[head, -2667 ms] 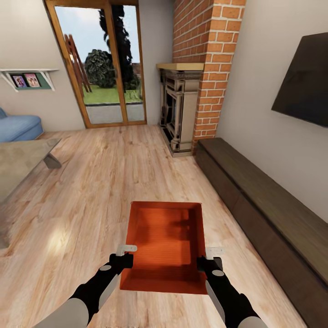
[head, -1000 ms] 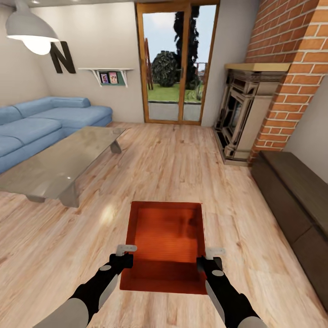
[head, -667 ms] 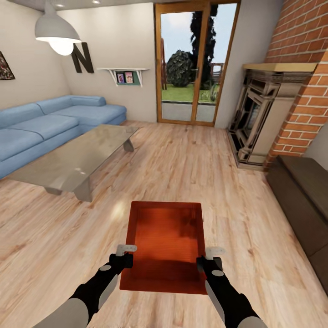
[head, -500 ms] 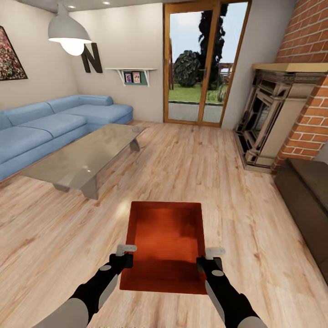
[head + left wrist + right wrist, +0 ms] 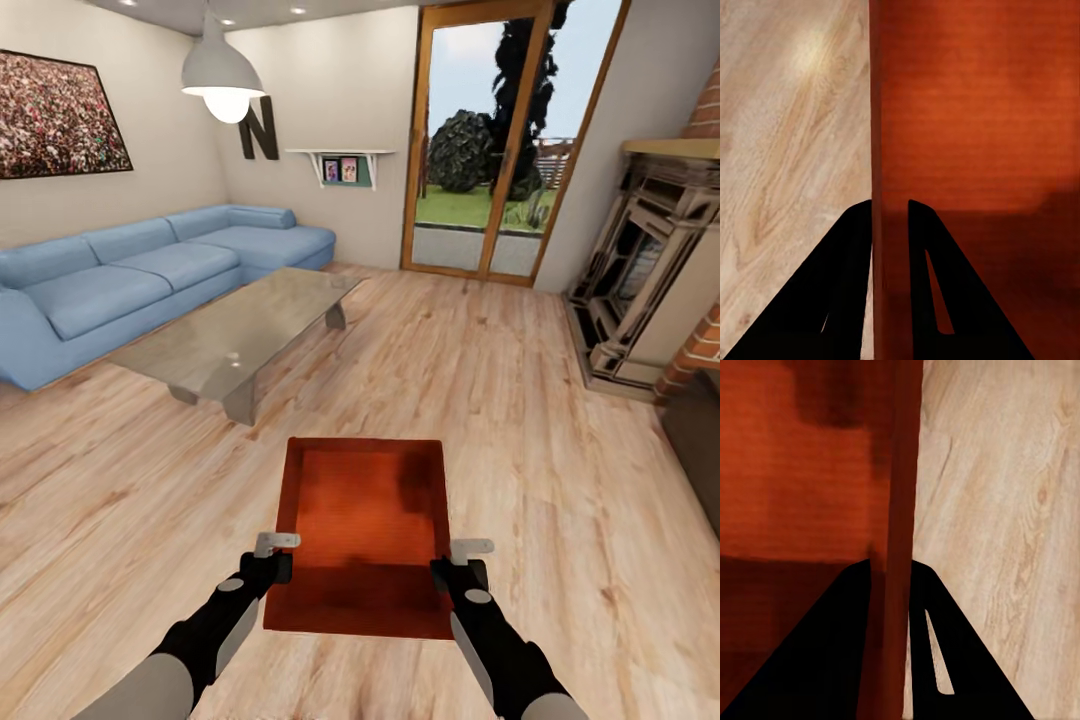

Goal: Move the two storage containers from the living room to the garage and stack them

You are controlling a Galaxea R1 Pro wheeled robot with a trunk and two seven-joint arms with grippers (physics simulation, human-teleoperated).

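Bright, even simulator render, lit pendant lamp (image 5: pixel 222 78) glowing at upper left, daylight through the glass door (image 5: pixel 500 140) at upper right, soft glare patches on the wood floor (image 5: pixel 520 400), dark shadow across the container (image 5: pixel 365 520) bottom, wide-angle stretch at frame edges.

One sign can be read: a large dark letter N (image 5: pixel 259 127), a block capital tilted slightly, mounted on the far pale wall (image 5: pixel 330 90) at the left of the room, just right of the hanging lamp (image 5: pixel 222 75) and above the far end of the blue sofa (image 5: pixel 150 270). The small framed pictures (image 5: pixel 340 169) on the wall shelf beside it are too small to show any writing.
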